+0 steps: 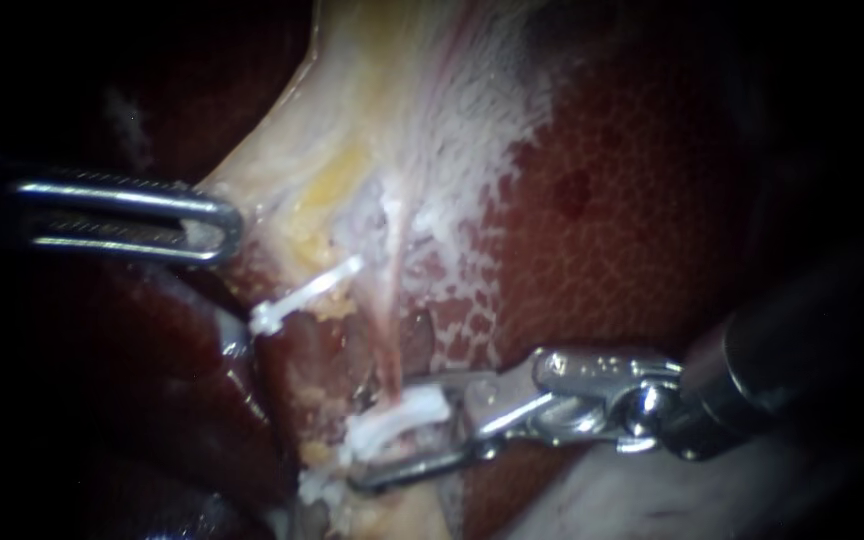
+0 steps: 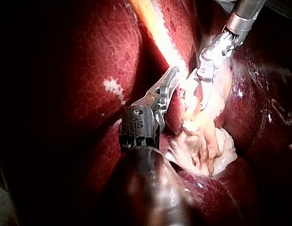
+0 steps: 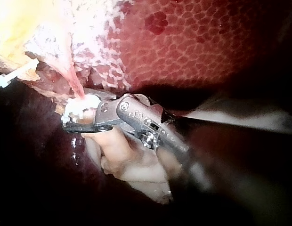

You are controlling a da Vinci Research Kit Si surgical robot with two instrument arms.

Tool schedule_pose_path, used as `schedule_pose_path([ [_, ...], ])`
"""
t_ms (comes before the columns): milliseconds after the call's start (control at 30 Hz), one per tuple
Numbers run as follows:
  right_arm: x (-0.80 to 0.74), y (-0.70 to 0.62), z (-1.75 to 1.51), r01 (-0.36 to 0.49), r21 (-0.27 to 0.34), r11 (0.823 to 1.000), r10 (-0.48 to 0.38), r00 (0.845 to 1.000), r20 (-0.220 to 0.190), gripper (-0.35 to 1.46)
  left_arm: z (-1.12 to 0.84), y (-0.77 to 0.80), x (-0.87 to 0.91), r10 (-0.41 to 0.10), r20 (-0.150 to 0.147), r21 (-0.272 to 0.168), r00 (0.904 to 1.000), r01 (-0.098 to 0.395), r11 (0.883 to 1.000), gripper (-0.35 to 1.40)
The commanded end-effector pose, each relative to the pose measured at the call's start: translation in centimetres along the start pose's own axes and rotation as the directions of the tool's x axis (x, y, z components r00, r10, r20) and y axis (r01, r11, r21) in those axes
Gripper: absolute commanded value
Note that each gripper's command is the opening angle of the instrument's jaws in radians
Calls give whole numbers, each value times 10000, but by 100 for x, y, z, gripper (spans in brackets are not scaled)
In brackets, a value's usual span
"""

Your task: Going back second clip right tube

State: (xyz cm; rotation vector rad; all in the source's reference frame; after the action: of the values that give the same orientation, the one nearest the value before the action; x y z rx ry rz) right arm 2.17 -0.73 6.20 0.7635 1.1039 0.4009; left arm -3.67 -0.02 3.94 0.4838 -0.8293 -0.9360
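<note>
right tube (image 1: 388,335): thin pink strand, taut, running almost straight down from the pale tissue above; also visible in the right wrist view (image 3: 75,84).
lower clip (image 1: 397,418): white, set crosswise on the right tube's lower end, lying inside the parted claw of the right instrument (image 1: 387,440).
upper clip (image 1: 307,293): white, slanted, just left of the right tube; I cannot tell what it grips.

Pale tissue (image 1: 392,100) on mottled liver (image 1: 642,200)

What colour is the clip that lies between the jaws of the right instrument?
White. The clip shows best in the endoscope view.
</note>
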Motion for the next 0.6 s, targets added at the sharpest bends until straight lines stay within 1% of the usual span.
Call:
schedule_pose_path([
  [33,0,0,0,-14,-7,10000,14,10000,3,60,0,0,0,-2,-2,-5,10000,2,10000,-33],
  [200,1,0,-2,-21,0,10000,21,10000,2,60,0,0,0,-1,-2,-4,10000,1,10000,-33],
  [333,3,0,-18,-59,55,10000,59,10000,-2,60,-1,1,1,2,6,-27,10000,-2,10000,-33],
  [500,8,-1,-41,-137,-130,9998,136,9998,-117,60,-1,2,1,3,5,-24,10000,-3,10000,-33],
  [600,11,-2,-55,-196,-466,9987,183,9995,-274,60,-1,3,1,5,3,-21,10000,-5,10000,-33],
])
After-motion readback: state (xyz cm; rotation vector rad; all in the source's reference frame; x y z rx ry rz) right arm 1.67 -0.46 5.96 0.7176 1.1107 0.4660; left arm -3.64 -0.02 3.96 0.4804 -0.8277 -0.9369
